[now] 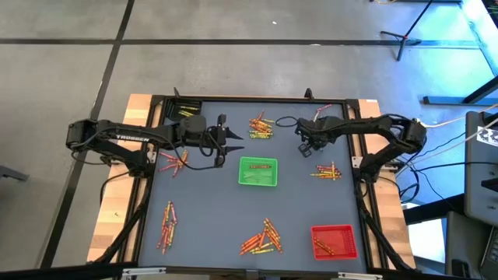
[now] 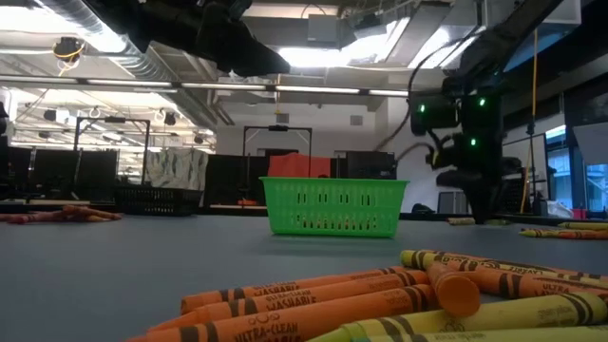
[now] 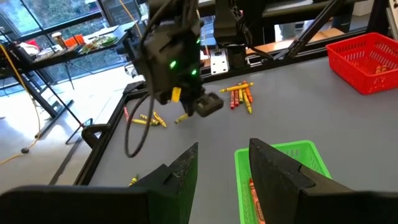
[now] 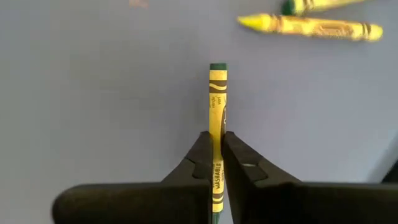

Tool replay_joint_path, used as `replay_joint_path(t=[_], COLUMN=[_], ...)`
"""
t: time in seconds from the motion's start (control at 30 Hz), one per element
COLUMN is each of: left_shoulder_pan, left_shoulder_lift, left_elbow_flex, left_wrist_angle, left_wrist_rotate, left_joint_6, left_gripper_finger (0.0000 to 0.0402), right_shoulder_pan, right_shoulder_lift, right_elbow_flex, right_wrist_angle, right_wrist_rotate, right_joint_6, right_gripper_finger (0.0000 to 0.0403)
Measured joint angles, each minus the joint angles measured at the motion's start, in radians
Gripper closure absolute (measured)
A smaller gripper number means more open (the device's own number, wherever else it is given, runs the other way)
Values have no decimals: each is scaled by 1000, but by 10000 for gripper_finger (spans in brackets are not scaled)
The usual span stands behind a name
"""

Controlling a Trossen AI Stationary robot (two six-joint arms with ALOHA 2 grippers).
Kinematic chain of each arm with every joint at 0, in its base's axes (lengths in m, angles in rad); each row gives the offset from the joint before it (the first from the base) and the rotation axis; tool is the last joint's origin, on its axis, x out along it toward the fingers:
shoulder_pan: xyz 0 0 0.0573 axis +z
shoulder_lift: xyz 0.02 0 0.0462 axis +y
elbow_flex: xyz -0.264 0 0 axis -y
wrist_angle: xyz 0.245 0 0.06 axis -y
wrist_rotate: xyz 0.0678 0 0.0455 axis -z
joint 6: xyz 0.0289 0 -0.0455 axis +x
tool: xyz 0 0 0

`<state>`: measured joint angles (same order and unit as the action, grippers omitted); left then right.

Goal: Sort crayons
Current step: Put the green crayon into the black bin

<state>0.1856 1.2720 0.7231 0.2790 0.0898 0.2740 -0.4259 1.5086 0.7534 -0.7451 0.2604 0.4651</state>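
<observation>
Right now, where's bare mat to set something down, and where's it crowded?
Free: the mat between the green tray and the near orange pile, and between that pile and the near-left crayons. Crowded: the far middle, where the far pile lies between the left gripper and the right gripper, shut on a crayon.

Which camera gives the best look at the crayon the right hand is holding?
The right wrist view: the green crayon stands pinched between the right hand, label readable. The left wrist view shows only a yellowish bit in that hand from afar. The high and low views show the hand, but the crayon cannot be made out.
</observation>
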Motion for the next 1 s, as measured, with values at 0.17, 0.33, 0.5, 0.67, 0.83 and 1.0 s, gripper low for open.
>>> replay_joint_path(t=[0.17, 0.33, 0.5, 0.67, 0.83, 1.0], left_shoulder_pan=[0, 11, 54, 72, 72, 72], left_shoulder_lift=[2, 60, 144, 223, 289, 312], left_elbow_flex=[0, 0, 0, 0, 0, 0], left_wrist_angle=[3, 53, 177, 313, 422, 480], left_wrist_rotate=[0, 10, 113, 189, 186, 181], left_joint_6=[26, 28, 28, -7, -39, -61], left_gripper_finger=[274, 274, 274, 274, 274, 274], right_shoulder_pan=[101, 209, 297, 345, 350, 350], right_shoulder_lift=[-127, -253, -293, -263, -202, -134], right_elbow_flex=[1, 2, 3, 4, 4, 4], right_wrist_angle=[3, 137, 408, 670, 869, 979], right_wrist_rotate=[60, 107, 114, 109, -5, -80], right_joint_6=[-35, -127, -328, -512, -630, -685], right_gripper_finger=[391, 390, 390, 390, 389, 389])
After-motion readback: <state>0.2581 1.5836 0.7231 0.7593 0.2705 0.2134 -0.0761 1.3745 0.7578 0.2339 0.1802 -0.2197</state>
